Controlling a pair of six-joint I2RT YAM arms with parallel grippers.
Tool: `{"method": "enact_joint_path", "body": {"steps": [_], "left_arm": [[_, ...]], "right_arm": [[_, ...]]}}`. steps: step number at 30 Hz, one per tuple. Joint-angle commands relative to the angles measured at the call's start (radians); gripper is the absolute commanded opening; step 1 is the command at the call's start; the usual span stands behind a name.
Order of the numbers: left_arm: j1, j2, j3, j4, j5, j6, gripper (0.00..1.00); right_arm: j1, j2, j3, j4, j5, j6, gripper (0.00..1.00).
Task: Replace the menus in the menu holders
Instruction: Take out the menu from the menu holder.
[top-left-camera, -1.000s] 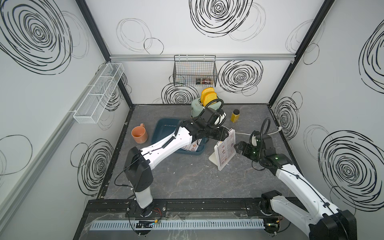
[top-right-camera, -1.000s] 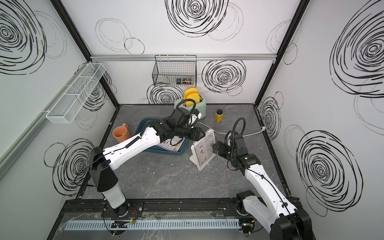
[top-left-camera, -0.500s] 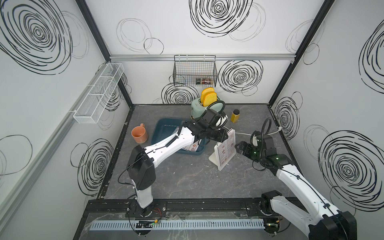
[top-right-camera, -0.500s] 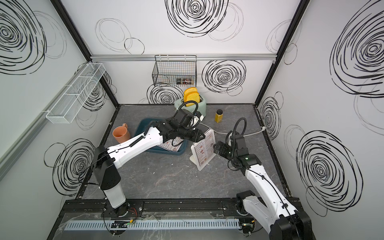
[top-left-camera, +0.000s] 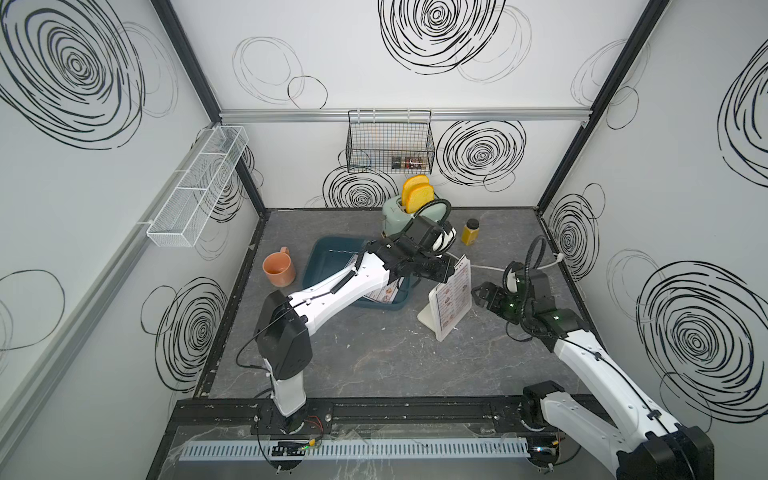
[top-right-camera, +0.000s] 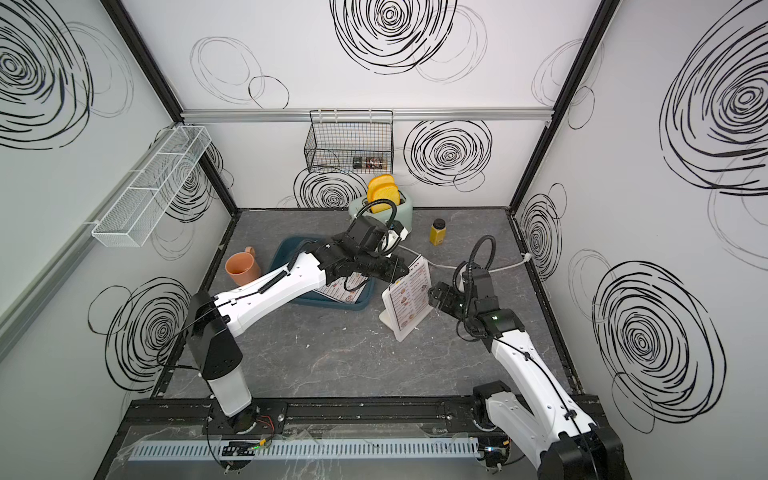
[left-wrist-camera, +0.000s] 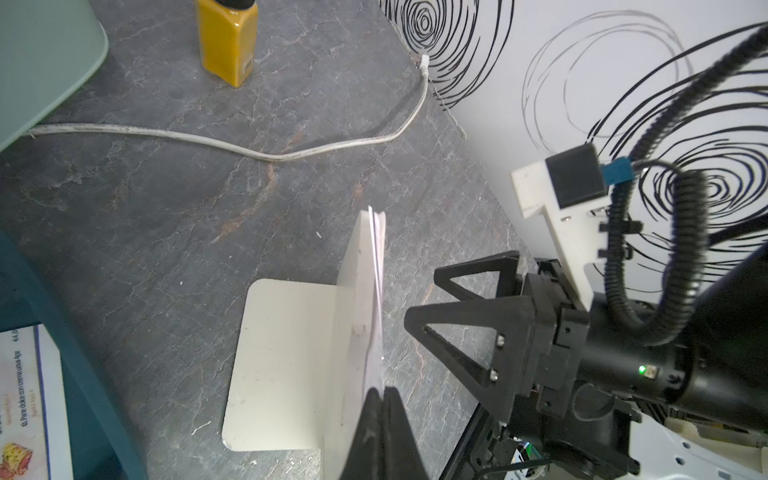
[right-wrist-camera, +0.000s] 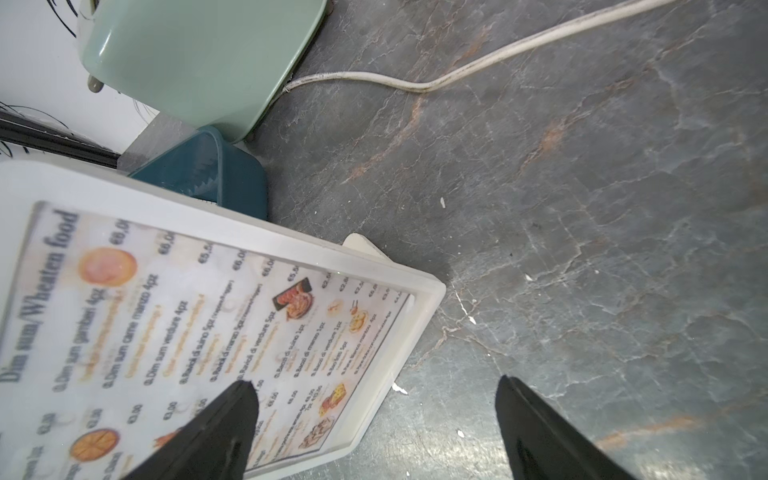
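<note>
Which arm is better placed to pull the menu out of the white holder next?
Left, I'd say. The left gripper is shut on the upper edge of the menu in the menu holder, ready to lift. The right gripper is open, just beside the holder's front.

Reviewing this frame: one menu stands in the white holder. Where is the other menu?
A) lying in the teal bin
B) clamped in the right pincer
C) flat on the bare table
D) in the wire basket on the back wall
A: the other menu lies inside the teal bin, its printed face up, as both top views show.
</note>
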Motion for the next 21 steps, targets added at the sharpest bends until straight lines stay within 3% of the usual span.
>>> {"method": "enact_joint_path", "body": {"steps": [1,13,21], "left_arm": [[-0.008,0.004,0.072,-0.023,-0.035,0.036,0.00],[-0.017,-0.107,0.337,-0.197,-0.119,0.197,0.00],[-0.017,-0.287,0.346,-0.294,-0.107,0.330,0.00]], "right_arm": [[-0.008,-0.020,0.004,-0.033,-0.001,-0.010,0.94],[-0.093,-0.072,0.243,-0.195,0.052,-0.113,0.94],[-0.160,-0.062,0.408,-0.251,0.066,-0.208,0.94]]}}
